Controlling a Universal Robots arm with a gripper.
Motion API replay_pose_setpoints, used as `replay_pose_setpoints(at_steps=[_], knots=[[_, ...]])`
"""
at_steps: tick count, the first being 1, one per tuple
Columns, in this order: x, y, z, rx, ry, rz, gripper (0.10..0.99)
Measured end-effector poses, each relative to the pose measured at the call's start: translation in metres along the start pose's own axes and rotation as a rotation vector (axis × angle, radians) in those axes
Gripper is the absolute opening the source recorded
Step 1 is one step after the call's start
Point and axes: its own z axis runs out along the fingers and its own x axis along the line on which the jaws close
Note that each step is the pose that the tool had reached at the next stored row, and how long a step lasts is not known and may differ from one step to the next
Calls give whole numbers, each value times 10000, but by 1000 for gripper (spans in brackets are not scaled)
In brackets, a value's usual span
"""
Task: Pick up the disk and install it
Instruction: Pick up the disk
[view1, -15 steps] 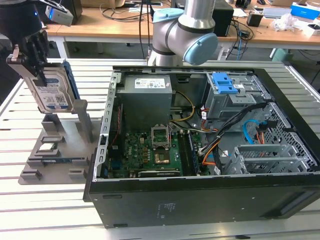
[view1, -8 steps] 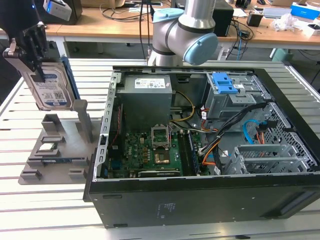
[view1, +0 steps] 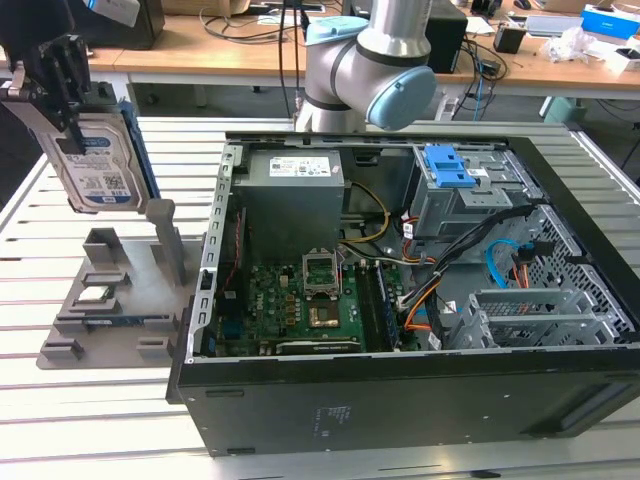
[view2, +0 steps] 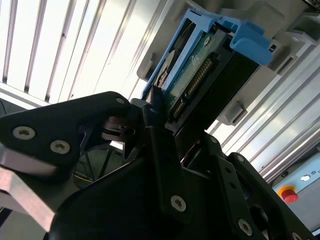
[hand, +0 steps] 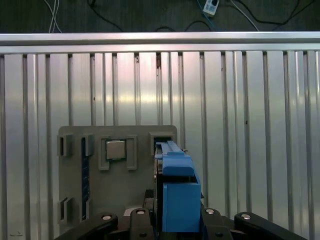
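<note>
The disk (view1: 96, 165), a silver drive with a white-and-blue label in a blue bracket, hangs upright in the air at the exterior view's far left. My gripper (view1: 63, 95) is shut on its upper end. It is lifted clear above the grey holder block (view1: 120, 300) on the table. In the second wrist view the disk (view2: 197, 65) shows edge-on with its connector, running away from the black fingers (view2: 152, 120). In the first wrist view the disk's blue bracket (hand: 176, 185) rises between the finger bases over the holder block (hand: 117, 190).
An open computer case (view1: 400, 400) fills the middle and the exterior view's right, with a motherboard (view1: 300, 300), a grey cage with a blue latch (view1: 450, 170) and loose cables. The arm's base (view1: 370, 60) stands behind it. A small chip (hand: 115, 149) sits in the holder block. Slatted metal table (hand: 240, 125).
</note>
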Motion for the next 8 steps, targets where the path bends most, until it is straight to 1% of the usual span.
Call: replay_pose_setpoints(at_steps=[8], knots=[[-6, 5, -145, 1, 0, 0, 361]])
